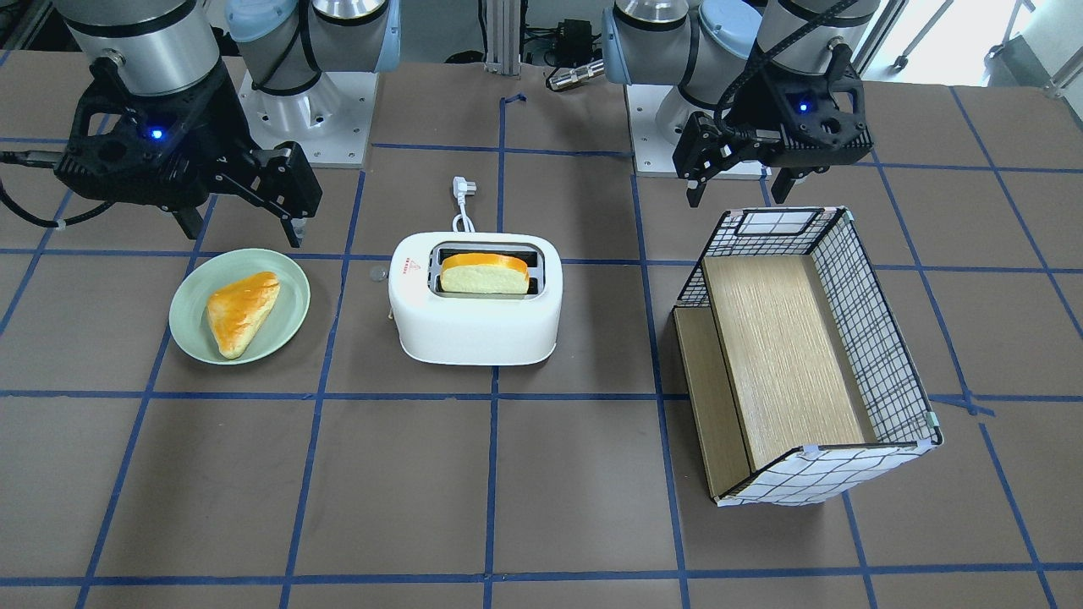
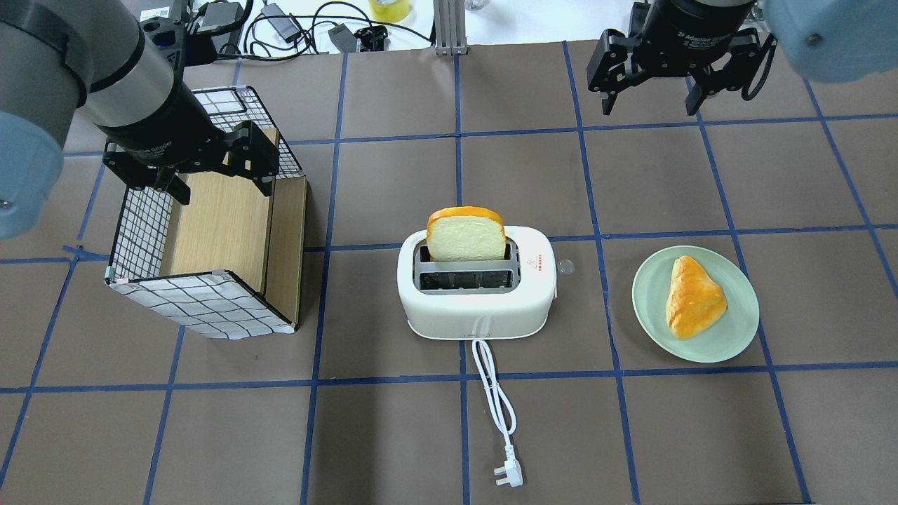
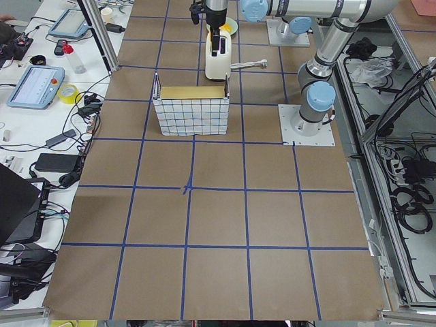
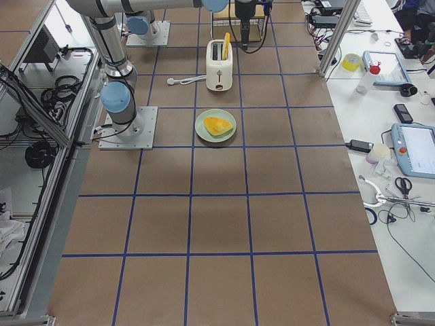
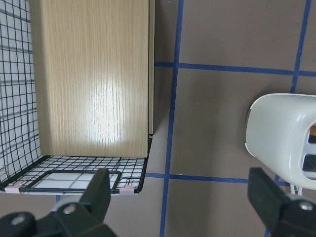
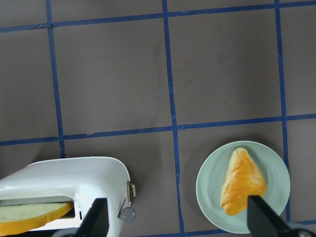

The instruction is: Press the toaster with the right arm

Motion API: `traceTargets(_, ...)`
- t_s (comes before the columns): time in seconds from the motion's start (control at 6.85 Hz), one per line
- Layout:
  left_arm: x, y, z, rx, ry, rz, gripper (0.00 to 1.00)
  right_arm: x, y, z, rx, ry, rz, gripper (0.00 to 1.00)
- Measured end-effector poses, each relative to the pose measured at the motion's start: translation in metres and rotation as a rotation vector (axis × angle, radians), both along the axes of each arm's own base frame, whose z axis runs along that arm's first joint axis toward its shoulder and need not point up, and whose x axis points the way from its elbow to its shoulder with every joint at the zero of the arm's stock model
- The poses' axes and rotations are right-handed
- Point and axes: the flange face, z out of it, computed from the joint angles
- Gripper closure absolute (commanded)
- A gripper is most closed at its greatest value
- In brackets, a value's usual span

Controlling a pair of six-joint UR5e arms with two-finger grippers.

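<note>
The white two-slot toaster stands mid-table with a bread slice upright in one slot. Its small round grey lever sticks out of the end that faces the plate; it also shows in the right wrist view. My right gripper is open and empty. It hangs above the table beyond the plate, well apart from the toaster. In the right wrist view the right gripper has its fingers spread. My left gripper is open and empty over the box's far end.
A green plate holds a triangular bread piece beside the toaster's lever end. A checkered box with wooden boards stands on the toaster's other side. The white cord and plug trail toward the robot.
</note>
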Motion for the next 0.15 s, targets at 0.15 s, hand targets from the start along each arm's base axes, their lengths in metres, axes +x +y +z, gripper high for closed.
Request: traceTargets(0.15,0.0000,0.0000,0.0000,0.000,0.000,0.000,0.00,0.0000,0.0007,0.0001,0.003,0.000,0.000,0.00)
